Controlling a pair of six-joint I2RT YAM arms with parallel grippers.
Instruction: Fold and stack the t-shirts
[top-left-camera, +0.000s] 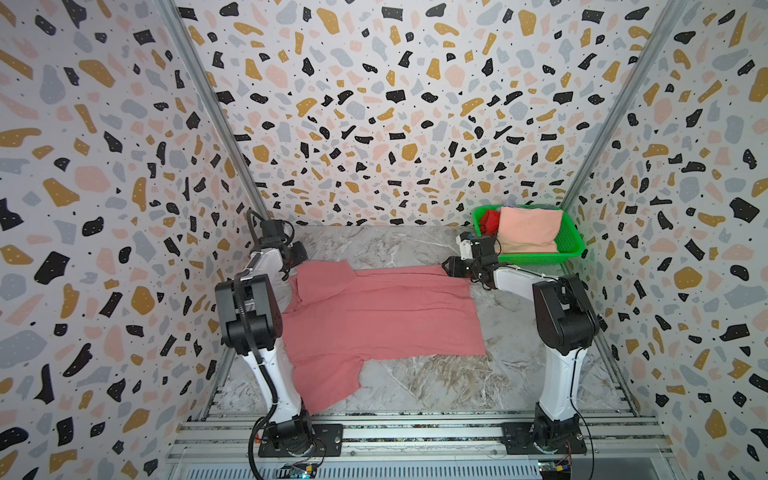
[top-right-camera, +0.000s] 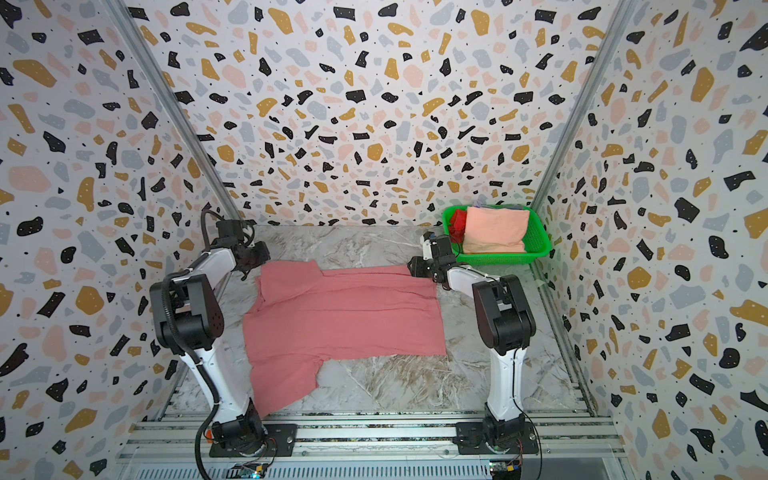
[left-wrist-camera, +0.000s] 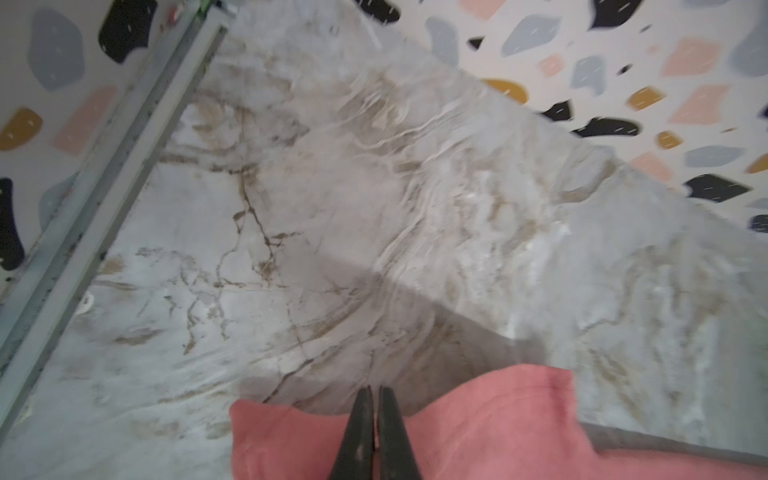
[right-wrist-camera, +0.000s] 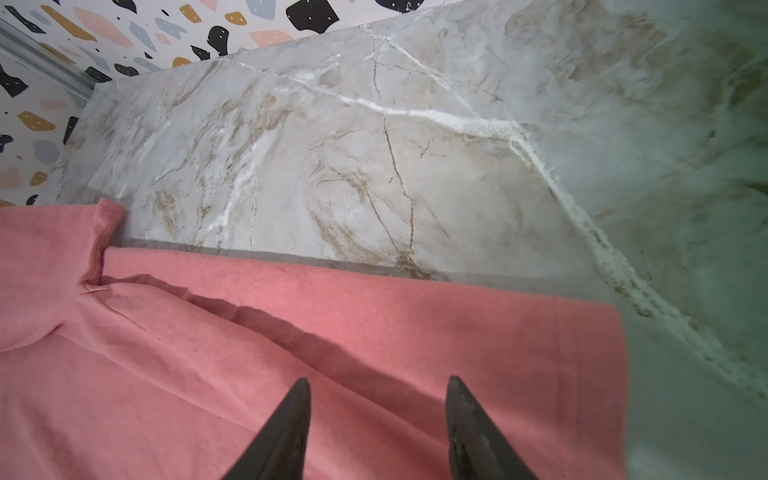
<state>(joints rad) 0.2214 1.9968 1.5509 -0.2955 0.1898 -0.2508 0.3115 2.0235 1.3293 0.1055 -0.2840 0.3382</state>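
A pink shirt (top-left-camera: 374, 316) lies spread across the middle of the table (top-left-camera: 415, 382). It lies sideways, with its shoulders toward the left and its straight hem toward the right. One sleeve trails off toward the near left, beside the left arm's base, and the other sits at the far left corner. A few long creases run across the body, and the far edge is fairly straight.

The left hand (top-left-camera: 289, 270) is down at that far left corner. From its wrist camera, the two dark fingers (left-wrist-camera: 361, 424) are pressed together on the pink cloth. The cloth puckers up around them and throws a shadow on the marble.

The right hand (top-left-camera: 446, 266) is at the shirt's far right corner, just near of the basket (top-left-camera: 571, 245). Its fingers (right-wrist-camera: 291, 428) stand well apart, with the pink cloth beneath them and nothing between them. I can't tell whether the tips touch the cloth.

The green basket sits in the far right corner of the table, against the speckled wall. A folded peach shirt (top-left-camera: 528, 232) fills most of it. A red shirt (top-left-camera: 489, 220) is bunched at its left end, touching the peach one. Both top views show the same layout, with the pink shirt (top-right-camera: 345, 320) well apart from the basket's contents.
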